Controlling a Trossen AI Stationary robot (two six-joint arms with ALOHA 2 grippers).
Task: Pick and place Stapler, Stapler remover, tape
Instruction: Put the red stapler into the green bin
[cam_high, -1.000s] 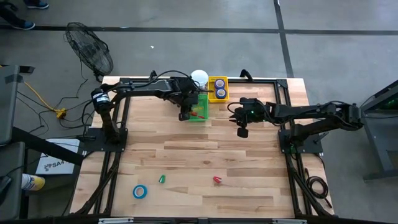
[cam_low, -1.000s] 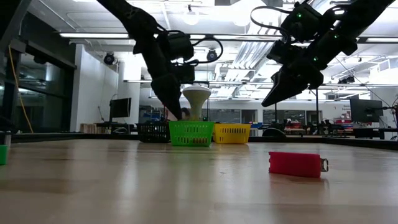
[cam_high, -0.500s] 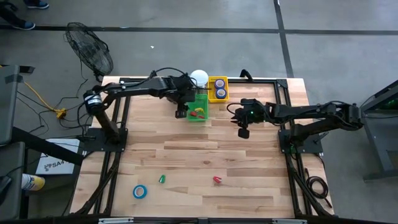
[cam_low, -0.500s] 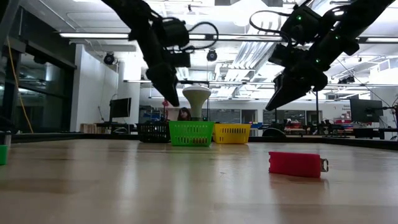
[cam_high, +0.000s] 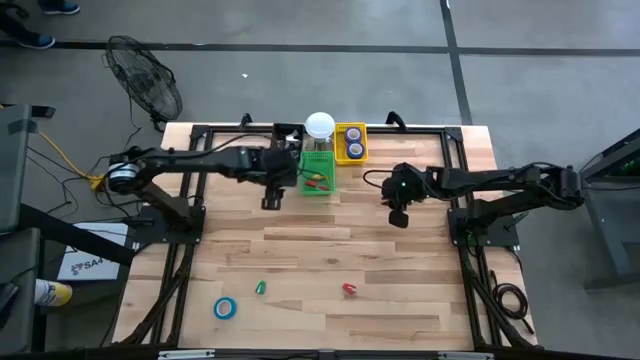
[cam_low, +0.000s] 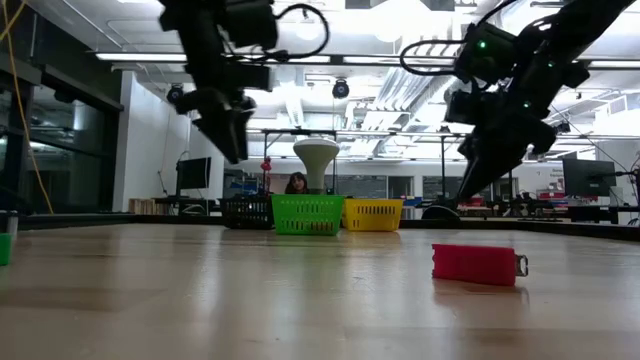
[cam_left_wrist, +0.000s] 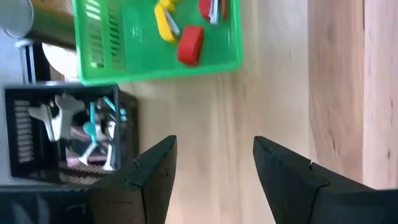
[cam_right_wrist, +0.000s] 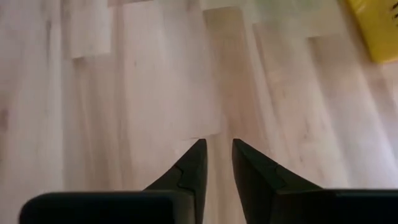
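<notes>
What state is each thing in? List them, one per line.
left gripper: open, empty, beside the green basket.
right gripper: nearly shut, empty, above bare table.
green basket: holds red and yellow items.
yellow basket: holds two tape rolls.
blue tape: lying flat on the table.

Worktop (cam_high: 300, 250): pale wooden planks inside a black frame.

Along the far edge, near its middle:
- black basket (cam_left_wrist: 68, 134), holding small tools
- green basket (cam_high: 318, 177), just beside the black one, holding red and yellow items
- yellow basket (cam_high: 351, 143), holding two blue tape rolls (cam_high: 351, 141)
- white round-topped jar (cam_high: 319, 125), touching the green basket on its far side

Toward the near edge:
- blue tape roll (cam_high: 225, 308), near the left corner
- small green item (cam_high: 260, 287), close to it
- small red item (cam_high: 349, 289), nearer the middle, well apart from the baskets
</notes>
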